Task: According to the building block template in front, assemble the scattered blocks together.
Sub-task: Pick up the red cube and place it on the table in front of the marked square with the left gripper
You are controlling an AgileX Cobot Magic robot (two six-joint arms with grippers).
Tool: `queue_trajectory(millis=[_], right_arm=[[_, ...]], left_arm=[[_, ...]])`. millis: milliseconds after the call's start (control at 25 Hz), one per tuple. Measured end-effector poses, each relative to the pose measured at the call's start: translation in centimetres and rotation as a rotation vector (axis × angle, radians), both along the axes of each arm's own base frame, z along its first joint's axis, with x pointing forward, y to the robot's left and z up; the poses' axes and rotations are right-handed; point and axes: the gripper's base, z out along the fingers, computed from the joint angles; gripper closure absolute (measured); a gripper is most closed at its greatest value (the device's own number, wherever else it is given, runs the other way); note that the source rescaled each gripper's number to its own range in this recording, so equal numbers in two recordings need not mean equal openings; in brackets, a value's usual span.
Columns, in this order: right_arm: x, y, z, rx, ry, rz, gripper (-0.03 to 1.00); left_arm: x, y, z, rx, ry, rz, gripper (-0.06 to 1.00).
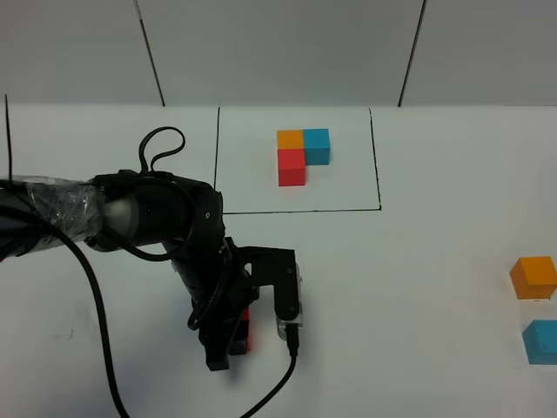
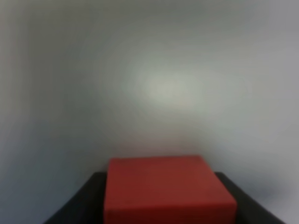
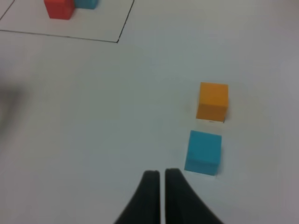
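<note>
The template (image 1: 300, 155), an L of orange, cyan and red cubes, sits inside a black-line rectangle (image 1: 379, 174) at the back centre. My left gripper (image 1: 238, 341) is low over the table in front of it, shut on the loose red cube (image 1: 248, 329). The left wrist view shows this red cube (image 2: 168, 189) between the dark fingers (image 2: 77, 207). The loose orange cube (image 1: 533, 277) and the loose cyan cube (image 1: 541, 341) rest near the right edge. My right gripper (image 3: 158, 176) is shut and empty, held high over the table, well short of the cyan cube (image 3: 203, 152). The orange cube (image 3: 213, 101) lies beyond it.
A black cable (image 1: 287, 366) trails from the left arm across the table's front. The template's red cube (image 3: 59, 8) and a corner of the black frame (image 3: 117, 41) show far off in the right wrist view. The right arm is outside the exterior view.
</note>
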Motion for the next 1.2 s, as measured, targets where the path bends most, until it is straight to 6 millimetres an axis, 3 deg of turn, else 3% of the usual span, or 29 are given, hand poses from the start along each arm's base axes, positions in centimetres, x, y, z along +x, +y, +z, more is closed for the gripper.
queue_trajectory(millis=[1200], right_arm=[[0.00, 0.00, 0.00, 0.000, 0.000, 0.000, 0.97]], left_arm=[[0.18, -0.04, 0.29, -0.013, -0.029, 0.019, 0.47]])
